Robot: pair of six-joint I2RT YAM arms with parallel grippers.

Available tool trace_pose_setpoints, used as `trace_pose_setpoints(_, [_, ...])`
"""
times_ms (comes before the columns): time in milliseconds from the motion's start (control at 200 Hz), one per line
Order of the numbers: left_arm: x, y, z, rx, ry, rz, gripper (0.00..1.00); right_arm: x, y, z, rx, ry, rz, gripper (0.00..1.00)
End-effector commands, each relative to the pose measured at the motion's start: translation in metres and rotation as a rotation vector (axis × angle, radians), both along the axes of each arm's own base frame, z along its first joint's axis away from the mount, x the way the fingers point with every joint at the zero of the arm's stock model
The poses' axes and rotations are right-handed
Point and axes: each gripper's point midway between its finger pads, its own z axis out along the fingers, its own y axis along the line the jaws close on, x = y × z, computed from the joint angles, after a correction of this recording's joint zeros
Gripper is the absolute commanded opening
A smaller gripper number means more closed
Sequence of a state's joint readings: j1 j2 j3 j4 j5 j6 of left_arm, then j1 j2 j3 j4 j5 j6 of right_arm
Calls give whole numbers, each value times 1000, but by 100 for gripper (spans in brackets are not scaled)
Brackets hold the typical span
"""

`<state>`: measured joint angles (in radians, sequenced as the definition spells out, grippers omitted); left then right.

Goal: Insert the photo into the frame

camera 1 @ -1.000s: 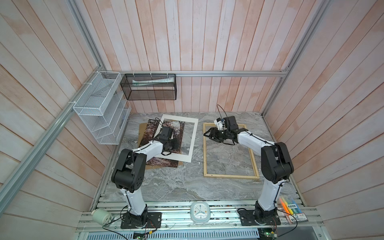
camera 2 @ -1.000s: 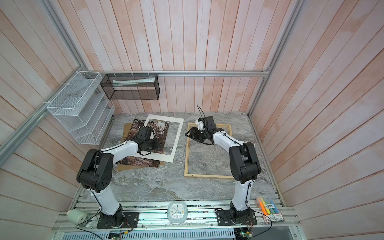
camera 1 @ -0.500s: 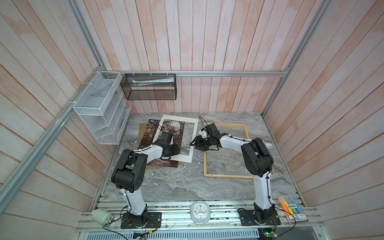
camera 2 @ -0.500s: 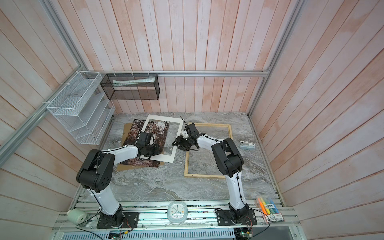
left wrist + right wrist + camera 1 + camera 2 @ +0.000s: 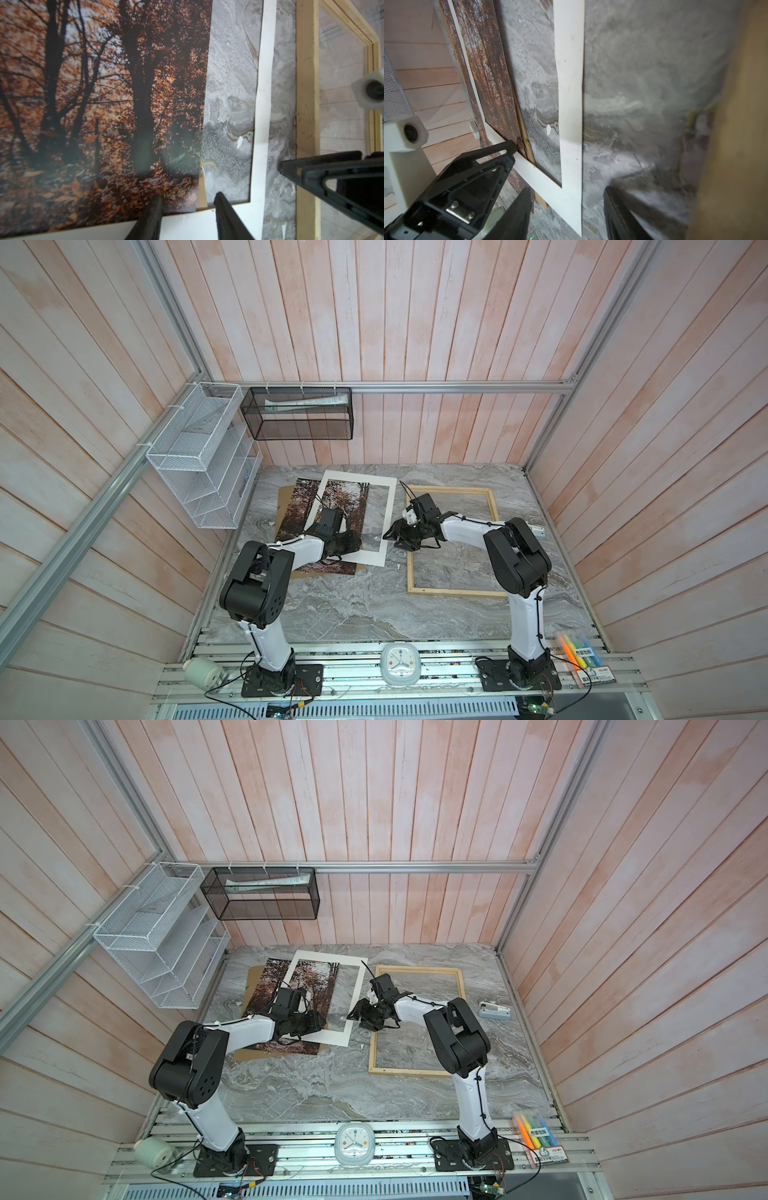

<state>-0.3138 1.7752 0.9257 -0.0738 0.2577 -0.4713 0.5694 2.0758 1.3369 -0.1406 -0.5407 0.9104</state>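
Clock directions are read from the middle of the table (image 5: pixel 353 614) in a top view, with 12 o'clock at the far wall.

At 10 o'clock a white wire rack (image 5: pixel 195 472) hangs on the side wall, and a black mesh basket (image 5: pixel 297 427) hangs at 11 o'clock on the far wall. Below them, at 10 o'clock, a brown backing board (image 5: pixel 284 502) lies flat on the table. The photo (image 5: pixel 301 510) lies on top of it, picture side up, slightly askew.

The left gripper (image 5: pixel 188 197) sits low at the photo's 5 o'clock corner. Its fingers are apart, and the photo's edge and a sliver of the board show flat in the gap. They clamp nothing.

A white mat (image 5: pixel 361 480) lies tilted over the photo's 3 o'clock half, and its window shows forest on one side and bare table on the other.

The right gripper (image 5: pixel 566 189) is just beside the mat's 3 o'clock strip, near its 5 o'clock corner. Its fingers are spread, one on each side of that strip, and closed on nothing.

At 3 o'clock the frame (image 5: pixel 453 592) lies flat with only table inside it. It is apart from the photo, with the mat's strip between them.

Further toward 3 o'clock lies a small white device (image 5: pixel 493 1010). A clock (image 5: pixel 400 664) stands at 6 o'clock, and a pack of markers (image 5: pixel 582 655) lies at 5 o'clock.
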Motion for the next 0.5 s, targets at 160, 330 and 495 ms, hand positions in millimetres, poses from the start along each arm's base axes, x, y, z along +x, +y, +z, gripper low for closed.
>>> trace_pose_setpoints(160, [-23, 9, 7, 19, 9, 20, 51, -29, 3, 10, -20, 10, 27, 57])
trace_pose_setpoints(330, [-28, 14, 9, 34, 8, 30, 51, -48, 7, 7, -23, 32, 42, 57])
trace_pose_setpoints(495, [-37, 11, -3, 18, 47, 30, 49, -62, 10, 4, 1, 48, 47, 57])
